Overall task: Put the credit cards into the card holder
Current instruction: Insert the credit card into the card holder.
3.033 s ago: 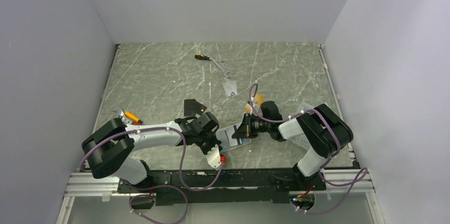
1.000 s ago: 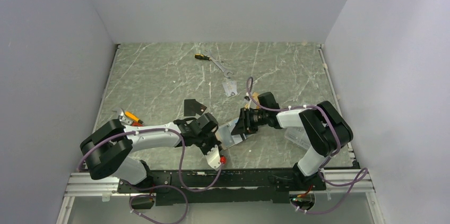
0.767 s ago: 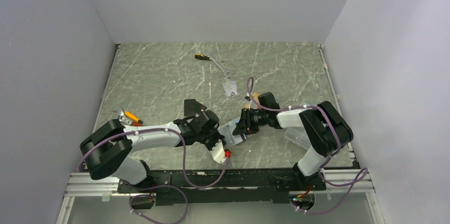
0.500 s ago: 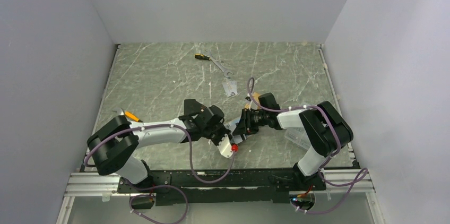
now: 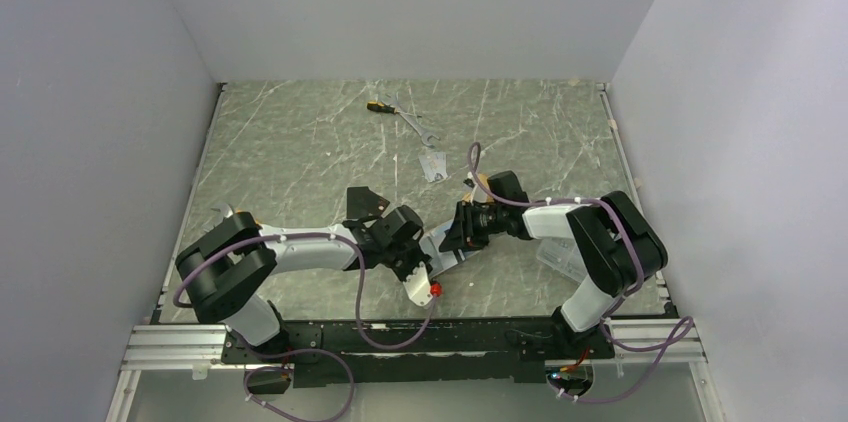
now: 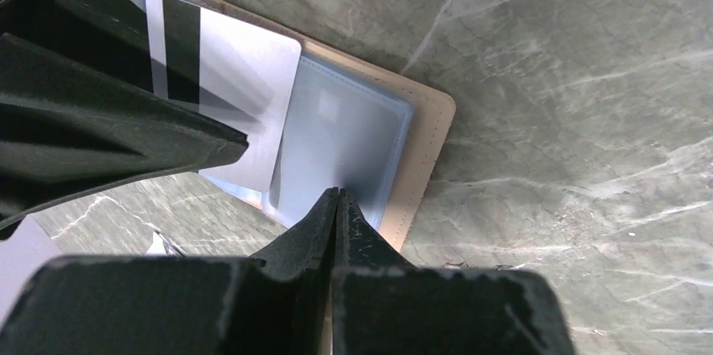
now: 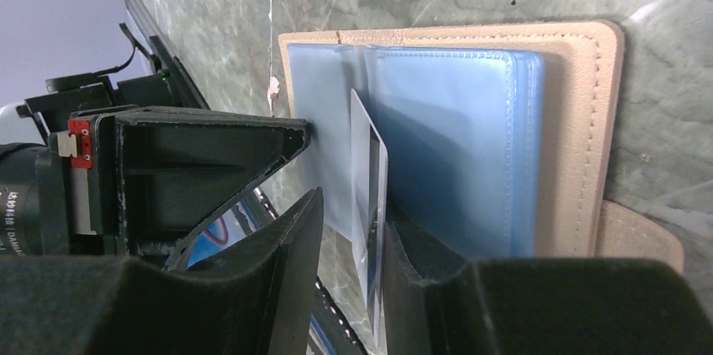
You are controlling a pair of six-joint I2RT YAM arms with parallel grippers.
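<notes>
Card holder (image 6: pixel 430 132) pinned open, silver card (image 6: pixel 227 77) at the sleeve mouth

The card holder lies opened flat on the table (image 5: pixel 300 142), near the front edge between the two arms. Its blue sleeves (image 7: pixel 446 136) face up, with the tan rim showing around them. The left gripper (image 6: pixel 336 199) is clenched with nothing between its fingers. Its joined tips rest on the blue sleeves, which reads as holding the card holder down. The right gripper (image 7: pixel 355 212) is open around the silver card, whose magnetic stripe shows in the left wrist view. From the right wrist the card stands edge-on, its leading edge over the fold between the sleeves.

The step in hand looks like inserting this card. The next move calls for lining the card's edge up with a sleeve opening and laying it flatter. It can then slide in while the left gripper pins the card holder. A light grip would let the thin card pivot.

As for contents, a pale square shows through one sleeve in the left wrist view, but I cannot tell whether a card sits inside. A black card (image 5: pixel 362 202) and a second silver card (image 5: pixel 433 164) lie loose on the table farther back, so at least those two wait their turn. The clear plastic box (image 5: pixel 558 257) beside the right arm is too faint to tell what it holds.
</notes>
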